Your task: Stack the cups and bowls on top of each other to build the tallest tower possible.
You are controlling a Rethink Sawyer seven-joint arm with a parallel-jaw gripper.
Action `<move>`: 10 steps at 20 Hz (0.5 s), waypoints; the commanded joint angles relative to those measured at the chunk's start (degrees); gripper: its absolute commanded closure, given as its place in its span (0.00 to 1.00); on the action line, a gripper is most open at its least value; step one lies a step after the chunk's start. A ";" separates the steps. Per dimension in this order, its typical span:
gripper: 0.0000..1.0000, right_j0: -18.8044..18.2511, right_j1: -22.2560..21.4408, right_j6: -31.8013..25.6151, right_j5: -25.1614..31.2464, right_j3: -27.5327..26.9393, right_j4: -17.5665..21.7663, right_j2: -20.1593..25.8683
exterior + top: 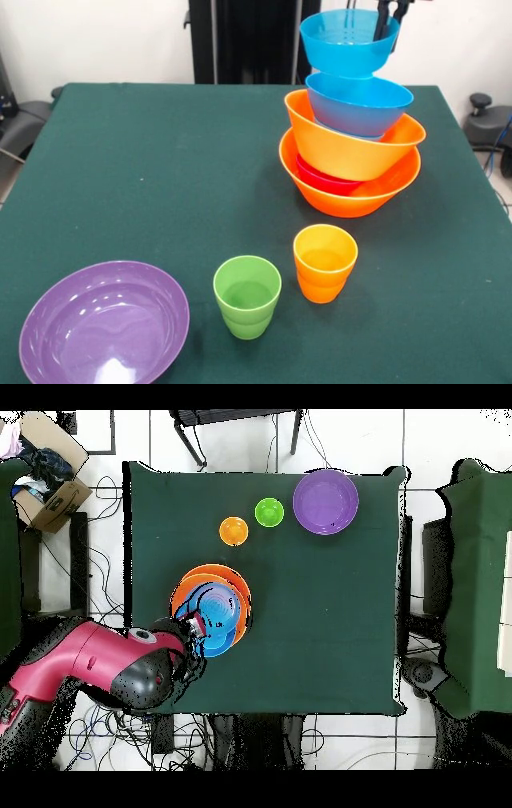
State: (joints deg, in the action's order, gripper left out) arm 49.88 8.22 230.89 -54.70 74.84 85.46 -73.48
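**Top bowl pinched at its rim, tower directly below**

We see our gripper [390, 18] at the front view's top edge, its dark fingers closed over the rim of the top blue bowl [344, 44]. That bowl sits tilted over a second blue bowl [360, 104], itself nested in a slanted orange bowl [352, 144], above a red bowl [324, 180] in the orange base bowl [352, 196]. The tower [212, 612] leans, so we judge any release must come straight down. The remaining pieces lie on the far side of the tower from the arm: orange cup [324, 262] nearest, green cup [247, 296] beside it, purple bowl [104, 332] farthest.
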 commanded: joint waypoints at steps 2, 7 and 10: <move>1.00 -1.00 2.03 -8.17 5.93 0.13 -2.32 11.40; 1.00 -0.82 2.60 -8.47 6.14 0.54 -2.25 11.56; 1.00 -0.80 2.93 -8.55 6.70 0.42 -2.57 11.81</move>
State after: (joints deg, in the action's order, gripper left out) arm 49.88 8.30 230.89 -54.21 74.90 85.16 -73.48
